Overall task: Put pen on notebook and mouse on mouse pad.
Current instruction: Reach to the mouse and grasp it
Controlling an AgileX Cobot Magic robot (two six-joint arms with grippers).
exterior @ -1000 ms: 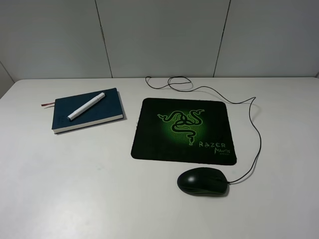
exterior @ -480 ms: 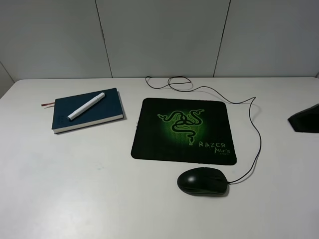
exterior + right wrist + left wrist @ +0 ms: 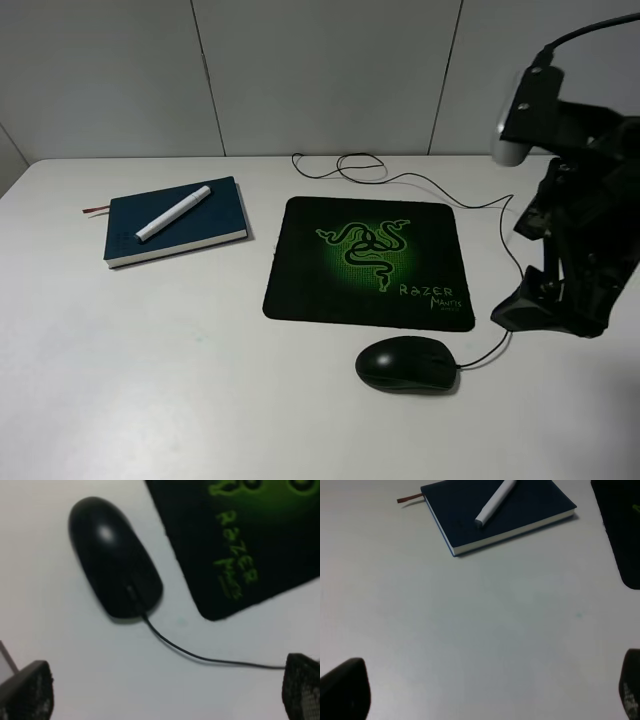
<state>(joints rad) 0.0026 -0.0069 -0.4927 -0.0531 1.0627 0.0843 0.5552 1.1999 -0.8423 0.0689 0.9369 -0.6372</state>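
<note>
The white pen (image 3: 173,213) lies diagonally on the dark teal notebook (image 3: 190,235) at the left of the table; the left wrist view shows the pen (image 3: 494,502) and notebook (image 3: 470,520) as well. The black mouse (image 3: 407,364) sits on the bare table just in front of the Razer mouse pad (image 3: 300,270). My right gripper (image 3: 535,310) hovers to the right of the mouse, open, with the mouse (image 3: 114,585) ahead of its fingertips. My left gripper (image 3: 485,690) is open over bare table, short of the notebook.
The mouse cable (image 3: 515,260) runs from the mouse around the pad's right side to the back of the table, passing under my right arm (image 3: 580,190). A grey panelled wall (image 3: 320,70) stands behind the white table (image 3: 200,380).
My right arm has come in from the right edge and now stands beside the mouse. Pen, notebook, mouse and pad have not moved.
</note>
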